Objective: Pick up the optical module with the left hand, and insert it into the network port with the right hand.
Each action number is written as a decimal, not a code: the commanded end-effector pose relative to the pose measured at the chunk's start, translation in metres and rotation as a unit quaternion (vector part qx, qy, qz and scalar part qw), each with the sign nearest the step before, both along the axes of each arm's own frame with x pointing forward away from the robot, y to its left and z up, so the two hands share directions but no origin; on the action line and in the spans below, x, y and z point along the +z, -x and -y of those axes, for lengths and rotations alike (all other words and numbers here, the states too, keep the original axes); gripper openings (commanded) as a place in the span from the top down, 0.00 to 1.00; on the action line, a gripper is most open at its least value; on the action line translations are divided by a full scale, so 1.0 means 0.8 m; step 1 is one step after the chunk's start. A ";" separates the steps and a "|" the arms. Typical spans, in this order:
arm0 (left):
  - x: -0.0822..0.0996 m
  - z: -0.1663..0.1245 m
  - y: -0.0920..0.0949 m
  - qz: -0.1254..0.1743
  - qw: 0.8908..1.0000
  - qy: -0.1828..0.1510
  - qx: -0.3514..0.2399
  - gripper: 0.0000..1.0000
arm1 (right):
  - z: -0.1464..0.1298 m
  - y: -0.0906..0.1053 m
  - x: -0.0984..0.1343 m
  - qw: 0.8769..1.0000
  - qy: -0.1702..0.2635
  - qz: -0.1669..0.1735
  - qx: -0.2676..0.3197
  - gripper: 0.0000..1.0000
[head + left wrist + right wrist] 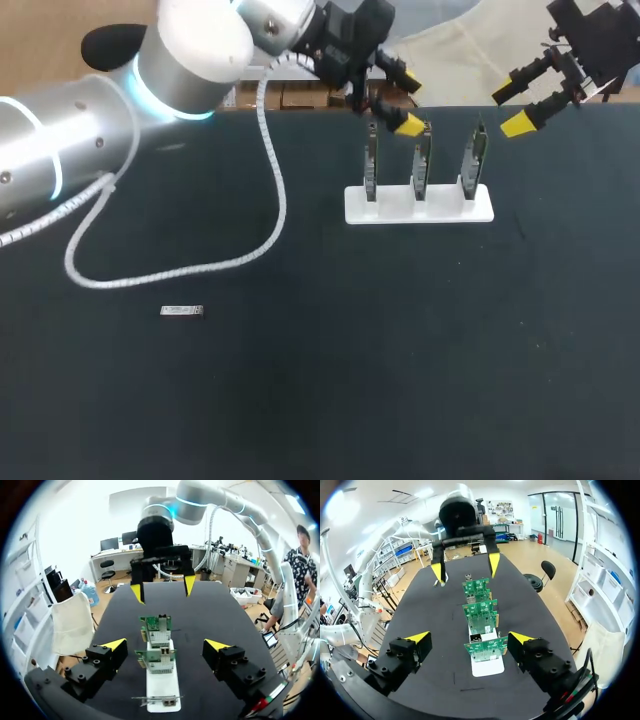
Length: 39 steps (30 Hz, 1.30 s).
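The optical module [181, 311], a small silver bar, lies flat on the black table at the front left, far from both grippers. A white stand [440, 208] holds three upright green network cards [421, 160] in a row at the back right. My left gripper [411, 102] hangs open at the left end of the row, behind the cards, and holds nothing. My right gripper [511, 108] hangs open past the right end, also holding nothing. Each wrist view looks along the cards [160, 645] [482, 625] from its own gripper [165, 645] [470, 638] to the other gripper [162, 587] [465, 567].
A white coiled cable [270, 200] hangs from my left arm and loops over the table's left half, behind the module. The table's back edge runs just behind the stand.
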<state>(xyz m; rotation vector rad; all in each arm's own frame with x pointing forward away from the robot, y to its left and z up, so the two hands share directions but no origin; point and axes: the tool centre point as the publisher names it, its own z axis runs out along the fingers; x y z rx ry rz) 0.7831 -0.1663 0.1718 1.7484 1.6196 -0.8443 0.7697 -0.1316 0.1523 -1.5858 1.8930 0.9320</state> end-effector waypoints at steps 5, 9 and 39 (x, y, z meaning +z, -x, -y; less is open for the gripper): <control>0.071 -0.032 -0.005 0.053 0.997 -0.051 0.018 0.00 | 0.000 0.003 0.000 1.000 0.001 0.002 -0.002 0.00; 0.094 -0.061 0.001 0.078 0.993 -0.072 0.049 0.00 | 0.000 0.003 0.000 1.000 0.001 0.002 -0.002 0.00; 0.035 -0.269 0.159 0.008 0.952 -0.237 0.193 0.00 | 0.000 0.003 0.000 1.000 0.001 0.002 -0.002 0.00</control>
